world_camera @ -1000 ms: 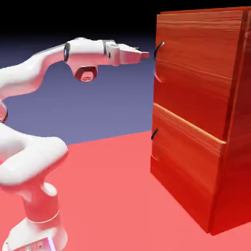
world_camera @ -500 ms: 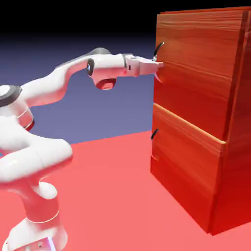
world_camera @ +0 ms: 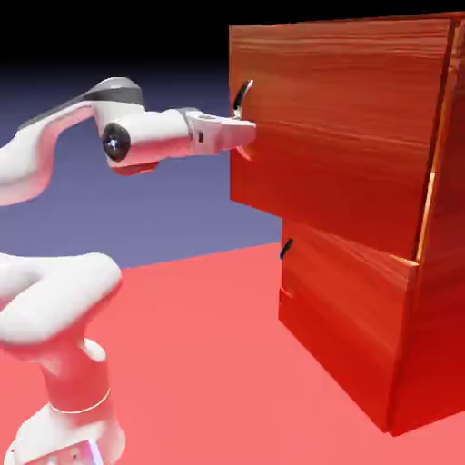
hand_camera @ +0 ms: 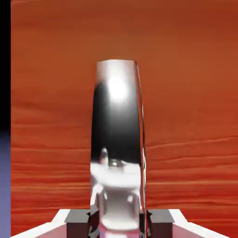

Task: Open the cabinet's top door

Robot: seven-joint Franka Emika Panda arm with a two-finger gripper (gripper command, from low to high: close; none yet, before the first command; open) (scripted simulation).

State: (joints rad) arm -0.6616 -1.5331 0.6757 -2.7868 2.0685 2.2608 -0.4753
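Observation:
The reddish wood-grain cabinet (world_camera: 443, 300) stands at the exterior view's right. Its top door (world_camera: 336, 127) juts out to the left, past the lower panel, with a gap showing at its right edge. My gripper (world_camera: 246, 134) is shut on the top door's dark curved handle (world_camera: 241, 94), and the arm reaches level from the left. In the hand view the shiny dark handle (hand_camera: 118, 135) runs upright between my fingertips (hand_camera: 77, 217), and the door's wood (hand_camera: 186, 93) fills the picture behind it.
The shorter lower panel (world_camera: 350, 309) sits flush with its small dark handle (world_camera: 286, 247). The red table top (world_camera: 209, 363) lies under the arm and in front of the cabinet. The robot's base (world_camera: 73, 400) stands at the lower left.
My gripper reached the handle and shut on it. It then drew back to the exterior view's left, and the top door came out with it.

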